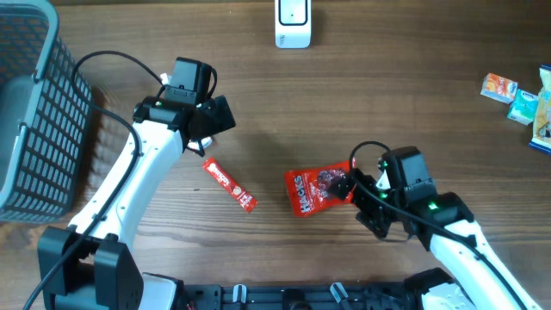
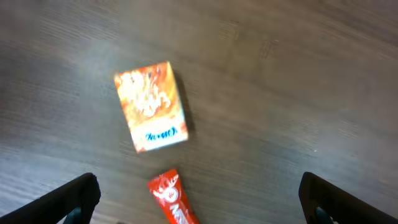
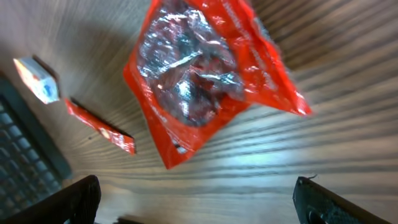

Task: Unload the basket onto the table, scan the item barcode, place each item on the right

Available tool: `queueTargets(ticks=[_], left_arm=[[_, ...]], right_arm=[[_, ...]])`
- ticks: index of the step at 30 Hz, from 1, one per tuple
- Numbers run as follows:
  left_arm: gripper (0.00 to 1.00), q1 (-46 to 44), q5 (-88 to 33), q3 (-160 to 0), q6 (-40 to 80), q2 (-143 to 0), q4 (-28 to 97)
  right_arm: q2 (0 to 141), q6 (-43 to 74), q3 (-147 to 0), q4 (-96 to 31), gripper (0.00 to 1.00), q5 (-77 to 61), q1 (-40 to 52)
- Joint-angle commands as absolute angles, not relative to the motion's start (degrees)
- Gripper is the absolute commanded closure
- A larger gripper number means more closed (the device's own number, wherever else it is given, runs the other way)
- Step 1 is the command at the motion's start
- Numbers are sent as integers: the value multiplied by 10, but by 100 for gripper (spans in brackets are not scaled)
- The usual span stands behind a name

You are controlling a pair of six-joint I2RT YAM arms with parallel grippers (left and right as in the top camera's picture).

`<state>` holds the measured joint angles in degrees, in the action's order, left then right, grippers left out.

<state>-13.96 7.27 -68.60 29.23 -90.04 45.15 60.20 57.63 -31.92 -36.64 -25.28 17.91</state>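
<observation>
The red pouch (image 1: pixel 315 191) lies beside the right pincer (image 1: pixel 362 196).

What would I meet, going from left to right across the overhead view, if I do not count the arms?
grey basket → red stick packet → red snack bag → small packets at the right edge. The white scanner overlaps the bag's span, so it is left out.
</observation>
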Motion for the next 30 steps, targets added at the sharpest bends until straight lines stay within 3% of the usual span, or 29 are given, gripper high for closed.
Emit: queueTargets(ticks=[1, 6, 8, 10, 15, 21, 30], left_arm=[[0, -140, 71, -686, 284, -898, 413], [0, -141, -124, -686, 267, -907, 356], [0, -150, -262, -686, 183, -928, 318], [0, -163, -322, -686, 135, -951, 307], [0, -197, -332, -686, 128, -998, 304], [0, -248, -422, -686, 66, -1054, 269], [0, -291, -507, -686, 64, -1155, 247]], right_arm=[[628, 601, -318, -335, 0, -277, 179], [656, 597, -318, -333, 0, -268, 179], [665, 557, -318, -317, 0, -271, 177], [665, 503, -318, -296, 0, -286, 172], [665, 424, -319, -269, 0, -320, 142], [665, 437, -319, -328, 1, -324, 128], [665, 417, -319, -342, 0, -331, 100]])
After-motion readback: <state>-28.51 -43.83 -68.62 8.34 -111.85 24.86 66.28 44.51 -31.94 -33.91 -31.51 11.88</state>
